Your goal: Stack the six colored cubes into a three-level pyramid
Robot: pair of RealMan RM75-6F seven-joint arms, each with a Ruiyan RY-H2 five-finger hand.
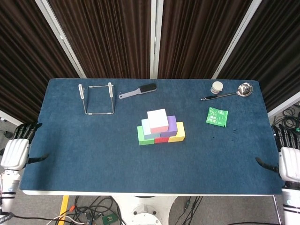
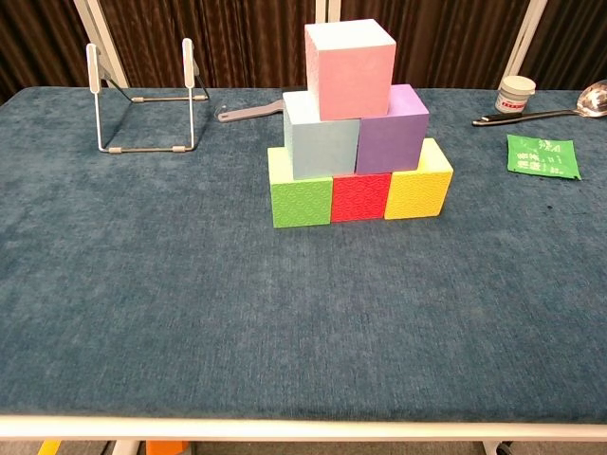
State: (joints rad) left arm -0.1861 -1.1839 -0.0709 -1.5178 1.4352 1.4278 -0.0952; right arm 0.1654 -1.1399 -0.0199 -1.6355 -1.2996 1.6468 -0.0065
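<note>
The pyramid [image 2: 358, 133] is seen complete at the middle of the table [image 1: 93, 150]: pink cube [image 2: 349, 69] on top. Only the head view shows the hands: left hand [image 1: 15, 152] and right hand [image 1: 288, 161] are held off the table's side edges, well apart from the pyramid, fingers spread, nothing grasped.

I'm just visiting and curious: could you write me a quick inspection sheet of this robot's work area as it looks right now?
Surface: blue cloth-covered table.
Job's things: pink cube tops light-blue cube and purple cube, over green cube, red cube, yellow cube.
Clutter: wire stand, black brush, white jar, metal ladle, green packet.
Hands: left hand and right hand off the table's ends, empty.
Cables: tangled on floor.
Surroundings: dark curtains.
</note>
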